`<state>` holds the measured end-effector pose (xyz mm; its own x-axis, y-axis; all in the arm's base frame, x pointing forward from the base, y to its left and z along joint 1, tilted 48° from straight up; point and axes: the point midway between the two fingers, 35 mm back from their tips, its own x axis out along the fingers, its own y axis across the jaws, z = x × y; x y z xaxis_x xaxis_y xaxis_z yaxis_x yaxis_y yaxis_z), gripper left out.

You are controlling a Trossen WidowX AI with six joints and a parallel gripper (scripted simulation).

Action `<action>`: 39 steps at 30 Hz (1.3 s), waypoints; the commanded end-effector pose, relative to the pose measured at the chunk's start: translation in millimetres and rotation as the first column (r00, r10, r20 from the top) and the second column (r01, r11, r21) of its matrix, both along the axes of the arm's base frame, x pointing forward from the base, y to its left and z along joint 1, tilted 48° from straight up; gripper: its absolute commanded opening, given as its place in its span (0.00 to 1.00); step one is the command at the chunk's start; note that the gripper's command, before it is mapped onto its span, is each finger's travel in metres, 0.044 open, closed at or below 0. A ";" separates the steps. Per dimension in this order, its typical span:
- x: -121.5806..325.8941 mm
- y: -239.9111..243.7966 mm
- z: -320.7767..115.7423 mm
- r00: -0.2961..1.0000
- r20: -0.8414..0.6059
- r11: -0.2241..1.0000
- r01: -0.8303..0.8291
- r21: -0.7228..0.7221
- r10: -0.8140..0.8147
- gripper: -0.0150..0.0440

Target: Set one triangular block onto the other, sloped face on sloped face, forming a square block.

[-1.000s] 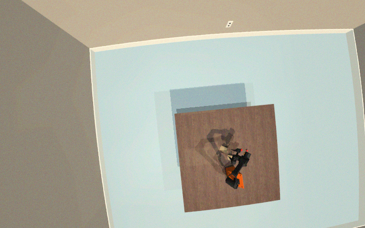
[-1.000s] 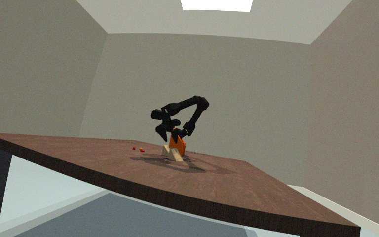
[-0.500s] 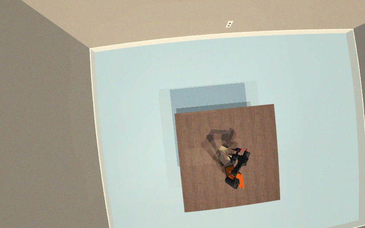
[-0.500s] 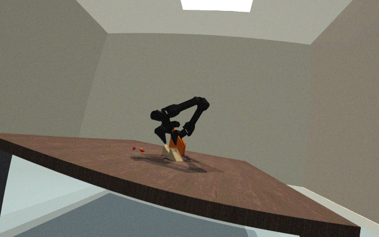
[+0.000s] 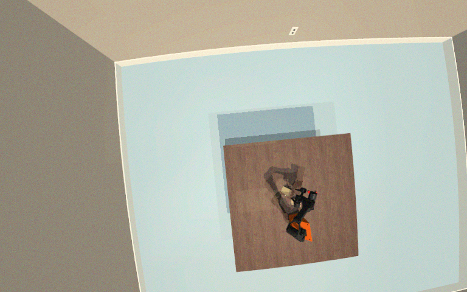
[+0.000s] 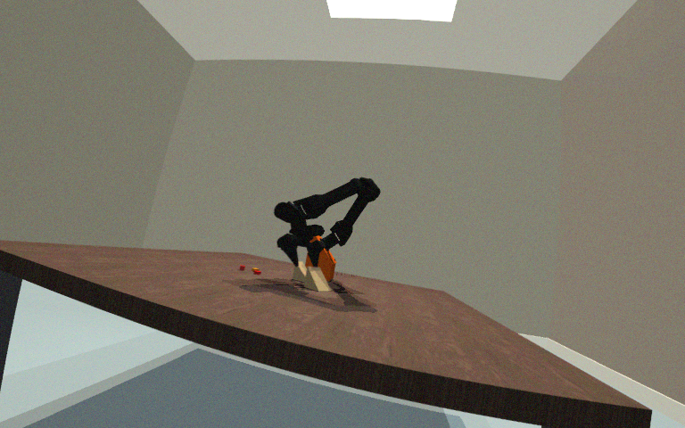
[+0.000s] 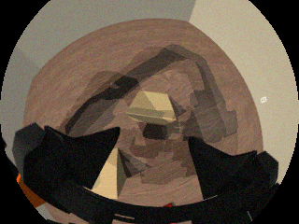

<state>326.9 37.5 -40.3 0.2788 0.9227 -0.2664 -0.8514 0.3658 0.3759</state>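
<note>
Two tan triangular blocks lie apart on the wooden table (image 5: pixel 327 165) (image 6: pixel 151 292). In the wrist view one block (image 7: pixel 151 108) lies ahead of the fingers, near the middle. The other block (image 7: pixel 112 174) lies close inside the left finger. In the side view the blocks (image 6: pixel 298 274) (image 6: pixel 317 280) stand side by side, touching or nearly so. From above they show as pale patches (image 5: pixel 285 190) (image 5: pixel 292 202) partly under the arm. My gripper (image 6: pixel 303 259) (image 7: pixel 155 136) is open and empty. It hangs just above the blocks, fingers pointing down.
The arm's orange base (image 5: pixel 305 230) (image 6: pixel 327 262) stands right behind the blocks. Small red and yellow pieces (image 6: pixel 256 270) (image 5: pixel 311 191) lie on the table a little way off. The table edges are far from the blocks.
</note>
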 end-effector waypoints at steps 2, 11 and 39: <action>1.4 7.2 -4.4 1.000 -0.007 1.000 -0.002 -0.003 0.002 1.00; 6.5 18.2 -9.1 1.000 0.000 1.000 -0.003 -0.009 0.003 1.00; 17.6 53.8 -7.7 1.000 0.004 1.000 0.004 0.018 -0.004 1.00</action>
